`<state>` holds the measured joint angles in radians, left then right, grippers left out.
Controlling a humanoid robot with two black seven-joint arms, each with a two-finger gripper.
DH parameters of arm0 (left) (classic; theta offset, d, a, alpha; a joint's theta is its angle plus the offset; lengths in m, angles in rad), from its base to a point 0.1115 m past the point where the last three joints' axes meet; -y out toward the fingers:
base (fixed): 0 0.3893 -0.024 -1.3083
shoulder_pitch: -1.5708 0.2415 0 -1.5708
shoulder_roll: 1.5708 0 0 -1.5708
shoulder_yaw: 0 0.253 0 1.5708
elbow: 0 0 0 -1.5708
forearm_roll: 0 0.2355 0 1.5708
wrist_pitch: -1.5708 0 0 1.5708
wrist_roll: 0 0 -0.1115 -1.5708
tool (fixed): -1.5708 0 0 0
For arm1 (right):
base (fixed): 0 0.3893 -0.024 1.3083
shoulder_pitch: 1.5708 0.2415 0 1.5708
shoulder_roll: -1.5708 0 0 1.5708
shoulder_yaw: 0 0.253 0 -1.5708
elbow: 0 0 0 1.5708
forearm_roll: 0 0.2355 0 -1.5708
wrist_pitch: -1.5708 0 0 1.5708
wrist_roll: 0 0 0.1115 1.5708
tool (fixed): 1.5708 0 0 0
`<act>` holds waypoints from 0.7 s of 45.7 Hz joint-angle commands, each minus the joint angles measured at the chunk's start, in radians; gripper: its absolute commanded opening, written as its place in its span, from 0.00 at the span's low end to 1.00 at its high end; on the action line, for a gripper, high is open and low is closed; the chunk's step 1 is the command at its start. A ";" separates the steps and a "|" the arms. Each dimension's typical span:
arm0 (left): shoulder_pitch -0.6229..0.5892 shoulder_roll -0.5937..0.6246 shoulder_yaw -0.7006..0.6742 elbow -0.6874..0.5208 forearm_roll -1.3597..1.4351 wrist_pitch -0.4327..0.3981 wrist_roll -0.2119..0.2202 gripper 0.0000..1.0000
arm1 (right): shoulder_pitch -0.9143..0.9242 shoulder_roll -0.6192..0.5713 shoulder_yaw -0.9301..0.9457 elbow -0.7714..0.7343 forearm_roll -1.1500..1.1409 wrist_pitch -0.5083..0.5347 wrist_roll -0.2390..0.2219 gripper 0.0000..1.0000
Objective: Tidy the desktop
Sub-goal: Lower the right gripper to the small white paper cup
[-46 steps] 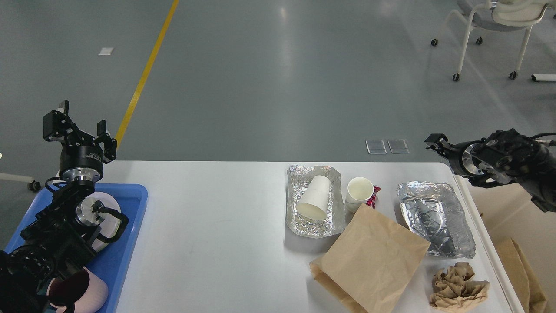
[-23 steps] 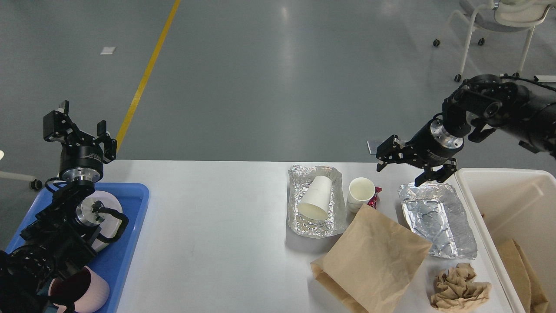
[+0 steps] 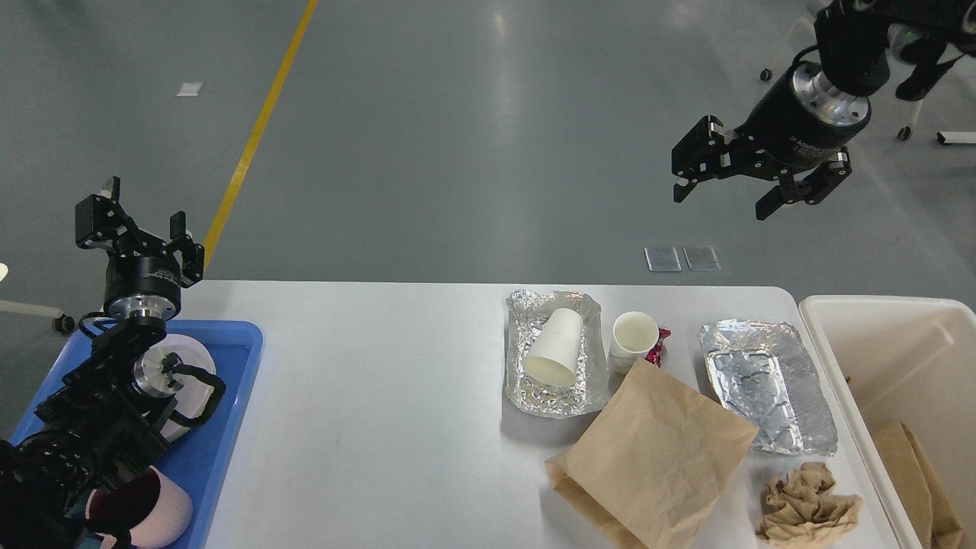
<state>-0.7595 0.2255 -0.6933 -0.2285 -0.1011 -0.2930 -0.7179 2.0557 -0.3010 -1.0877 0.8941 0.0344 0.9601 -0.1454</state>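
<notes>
The white desktop [image 3: 366,396] carries litter on its right half. A foil tray [image 3: 554,352] holds a white paper cup lying on its side [image 3: 553,347]. A second paper cup [image 3: 633,339] stands upright beside a red wrapper [image 3: 656,345]. An empty foil tray [image 3: 768,384], a flat brown paper bag [image 3: 656,456] and a crumpled brown paper ball [image 3: 808,503] lie nearby. My right gripper [image 3: 723,192] is open and empty, raised high above the far right of the table. My left gripper [image 3: 141,223] is open and empty above the far left corner.
A blue tray [image 3: 229,381] at the left edge holds a white dish [image 3: 194,374] and a pink cup [image 3: 145,509], partly hidden by my left arm. A cream-white bin [image 3: 892,358] at the right edge holds brown paper [image 3: 915,473]. A wheeled chair [image 3: 907,30] stands far right.
My right gripper has swung from low at the right edge out over the foil tray, then up high above the table's far right. The bin is no longer partly hidden by the arm. The left arm has not moved.
</notes>
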 commanded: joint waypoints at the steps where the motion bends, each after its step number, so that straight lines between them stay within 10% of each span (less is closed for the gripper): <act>1: 0.000 0.000 0.000 0.000 0.000 0.000 0.000 0.97 | 0.087 0.026 -0.008 0.043 -0.001 0.000 0.001 1.00; 12: 0.000 0.000 0.000 0.000 0.000 0.000 0.000 0.97 | -0.110 0.089 0.035 0.032 0.007 -0.007 0.001 1.00; 32: 0.000 0.000 0.000 0.000 0.000 0.000 0.000 0.97 | -0.503 0.134 0.029 -0.055 -0.007 -0.488 0.000 0.95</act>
<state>-0.7596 0.2255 -0.6934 -0.2285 -0.1012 -0.2930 -0.7179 1.6392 -0.1747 -1.0588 0.8931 0.0262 0.5512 -0.1460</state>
